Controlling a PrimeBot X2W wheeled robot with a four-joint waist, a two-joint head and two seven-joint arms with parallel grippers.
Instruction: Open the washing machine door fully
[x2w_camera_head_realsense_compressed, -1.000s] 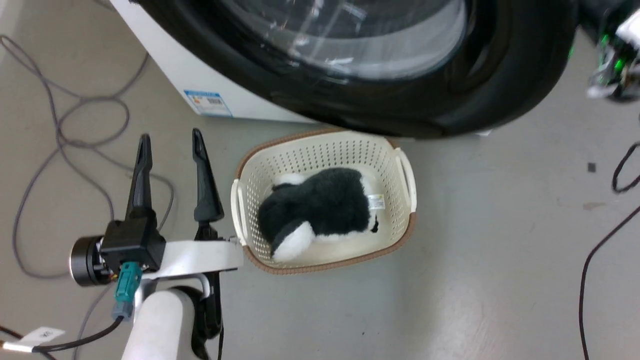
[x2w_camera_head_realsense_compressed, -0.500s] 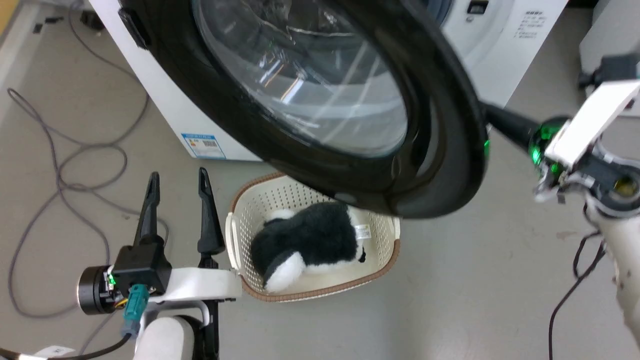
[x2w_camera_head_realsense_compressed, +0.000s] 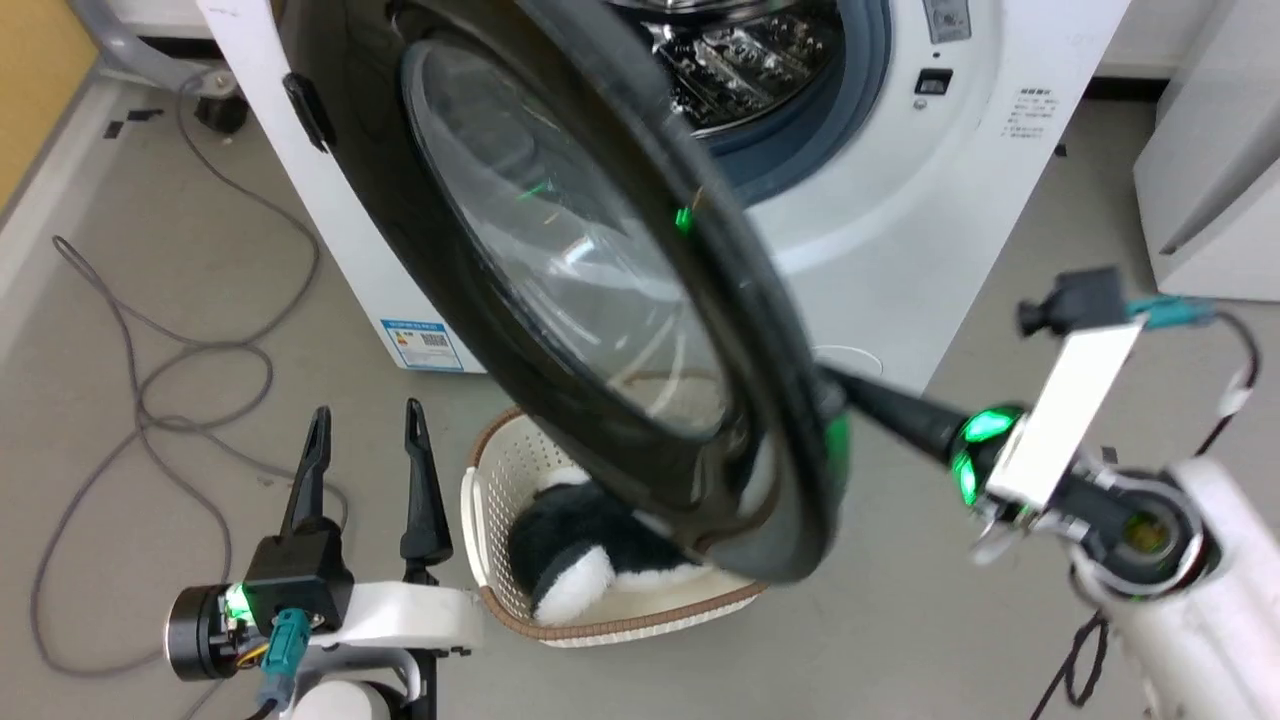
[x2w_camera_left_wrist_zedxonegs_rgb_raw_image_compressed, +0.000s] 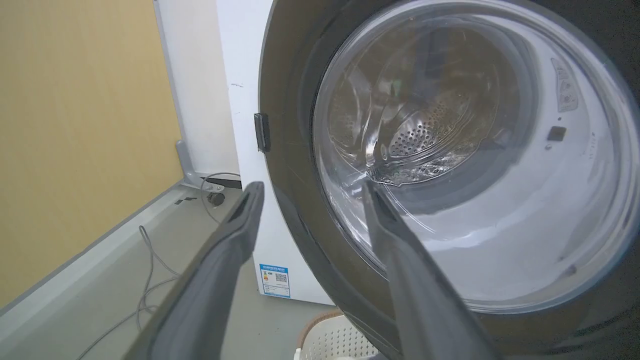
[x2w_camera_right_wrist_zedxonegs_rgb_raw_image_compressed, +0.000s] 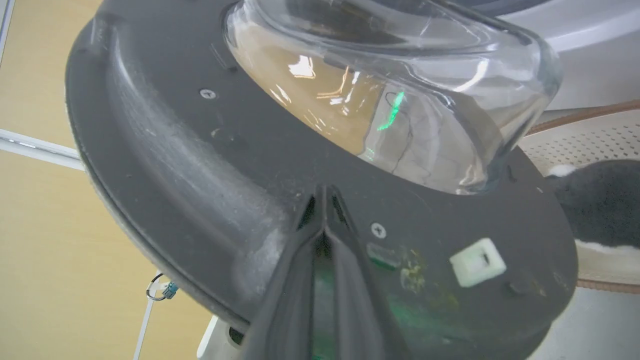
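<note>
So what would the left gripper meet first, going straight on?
The left gripper would probably meet the round glossy black washing machine door first, at its rim; depth is unclear.

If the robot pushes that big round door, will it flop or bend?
Probably not: the washing machine door looks thick and rigid, so it should swing as one piece. The bulging glass bowl likely makes it heavy. The matte inner face, where the shut right claw presses, seems less slippery than the glossy front.

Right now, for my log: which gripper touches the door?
The right gripper: shut, tips against the inner face of the washing machine door. The left gripper: open, apart.
</note>
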